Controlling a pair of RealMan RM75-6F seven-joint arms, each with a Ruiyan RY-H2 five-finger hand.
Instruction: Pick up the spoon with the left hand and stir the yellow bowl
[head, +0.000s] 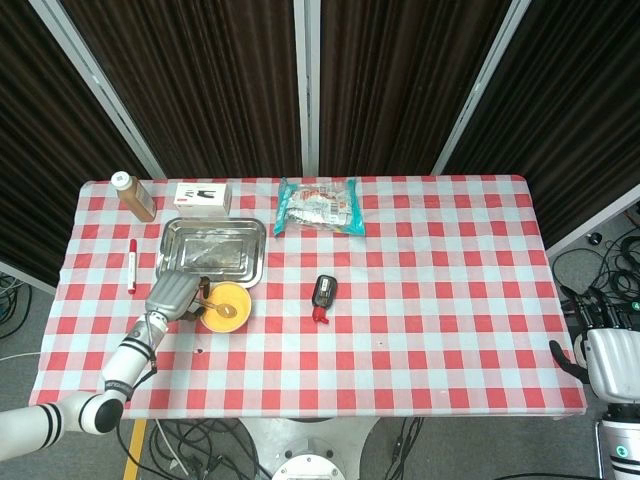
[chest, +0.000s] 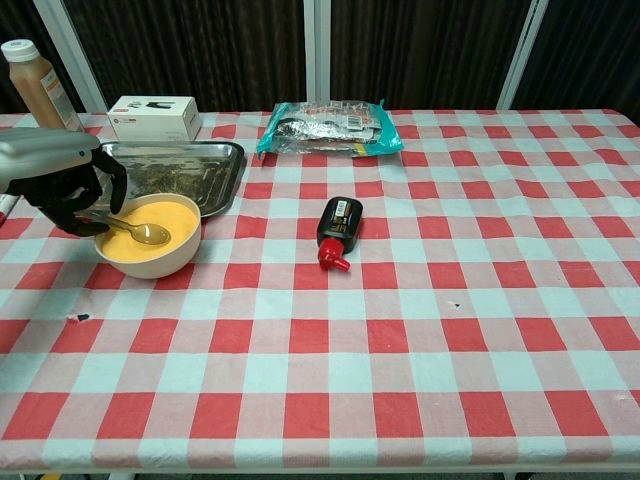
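Our left robot hand (chest: 60, 185) grips the spoon (chest: 140, 232) by its handle, the spoon's tip resting in the yellow bowl (chest: 150, 236), which stands on the table (chest: 400, 330) just in front of the tray (chest: 170, 170). Our right robot hand (head: 610, 362) sits off the table's right edge; we cannot tell how its fingers lie.

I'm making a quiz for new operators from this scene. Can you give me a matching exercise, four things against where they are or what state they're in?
Things:
1. spoon
2. brown bottle
3. black bottle
4. foil packet

Places or states:
A. lying on its side near the table's middle, red cap toward the near edge
B. lying flat at the far edge, near the middle
C. standing upright at the far left corner
D. held by the left hand, its tip in the yellow bowl

Pairs: 1-D, 2-C, 3-A, 4-B
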